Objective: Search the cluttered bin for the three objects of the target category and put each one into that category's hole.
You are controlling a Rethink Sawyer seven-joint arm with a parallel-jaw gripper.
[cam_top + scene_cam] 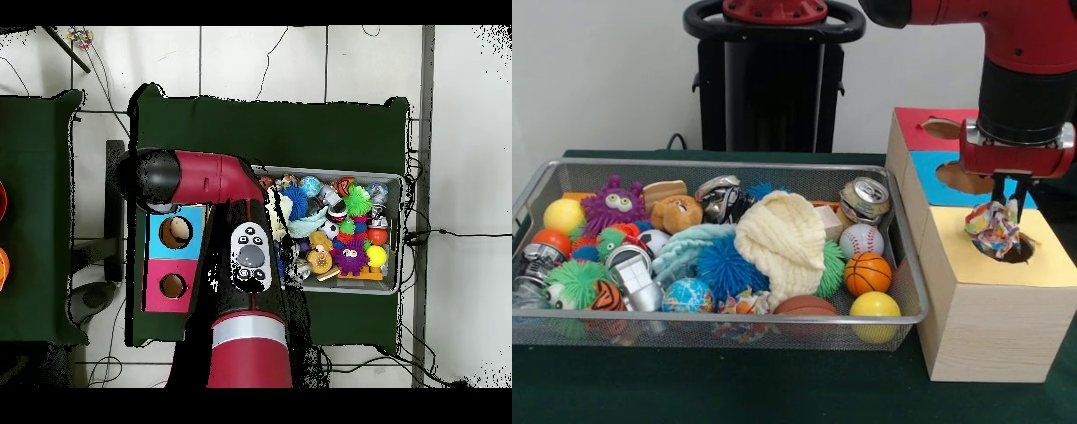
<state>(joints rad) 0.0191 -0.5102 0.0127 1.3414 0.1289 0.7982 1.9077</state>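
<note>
At the frame's right, a crumpled wrapper (993, 228) is pinched in the gripper (1011, 215) above the yellow hole (1017, 250) — released off-centre, it could be snagged on the rim.

- One wire mesh bin (900, 265), silver, heaped with clutter.
- One pale wooden sorting box (993, 331), just beside the bin, with three coloured top panels: red, blue, yellow; each shows one hole.
- Inside the bin, two plain yellow balls (875, 306), one orange basketball (868, 273), one white baseball (862, 239), one globe-printed ball (688, 295).
- Two crushed metal cans (865, 200) in the bin.
- One purple spiky toy with eyes (614, 203).
- One cream knitted cloth (781, 238).
</note>
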